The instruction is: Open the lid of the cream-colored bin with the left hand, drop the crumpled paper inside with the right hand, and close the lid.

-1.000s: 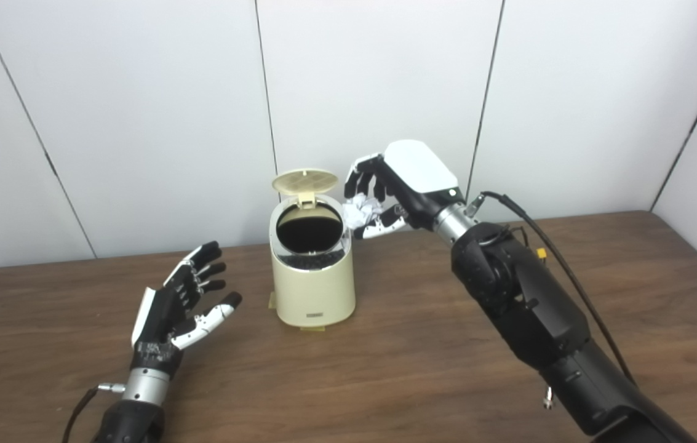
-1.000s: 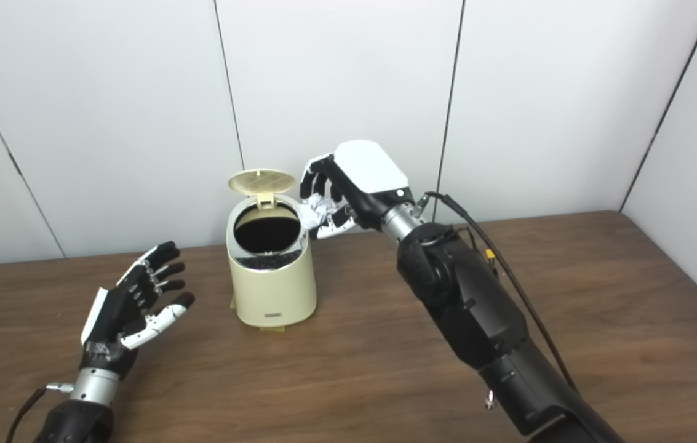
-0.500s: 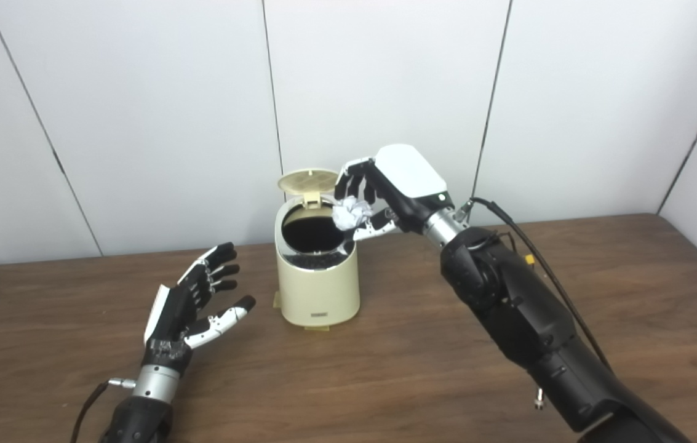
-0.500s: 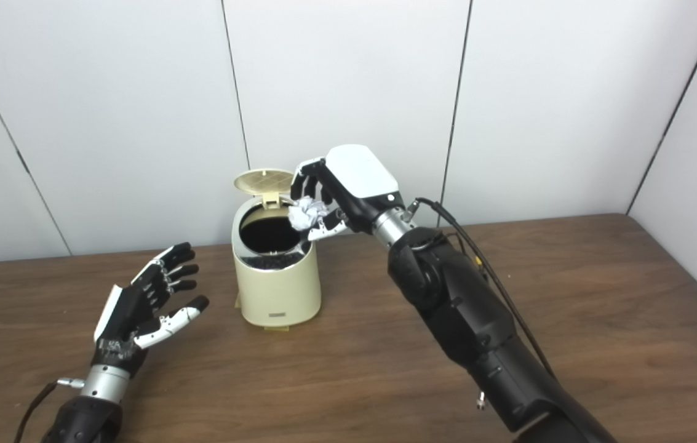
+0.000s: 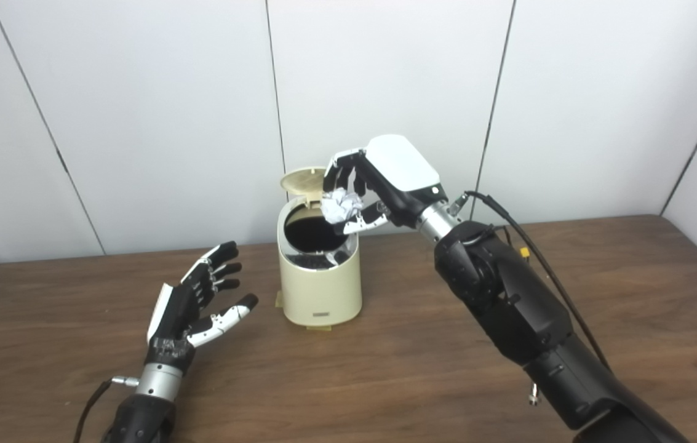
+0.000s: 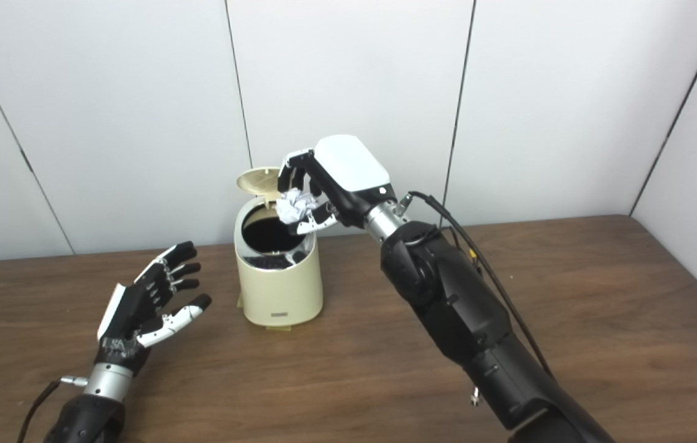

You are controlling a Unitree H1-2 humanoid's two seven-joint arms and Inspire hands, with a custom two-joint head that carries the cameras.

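Here the right hand (image 5: 379, 184) hangs just above the middle of the frame, its white back turned up and its fingers curled down around the crumpled paper (image 5: 340, 205), which it grips between fingers and thumb. The paper sits in the air over the right part of the bin's mouth, above the rim and not inside. The right arm runs up from the lower right corner in a long slant, a black cable looping along it. The left hand (image 5: 197, 301) rests low at the lower left, palm facing the bin, fingers spread apart and holding nothing, well clear of the bin's side. The cream-colored bin (image 5: 322, 289) stands upright on the brown tabletop (image 5: 422, 369) near the centre. Its lid (image 5: 302, 179) is tipped up at the back, partly hidden behind the right hand's fingers. The inside of the bin looks dark; what lies in it cannot be told.
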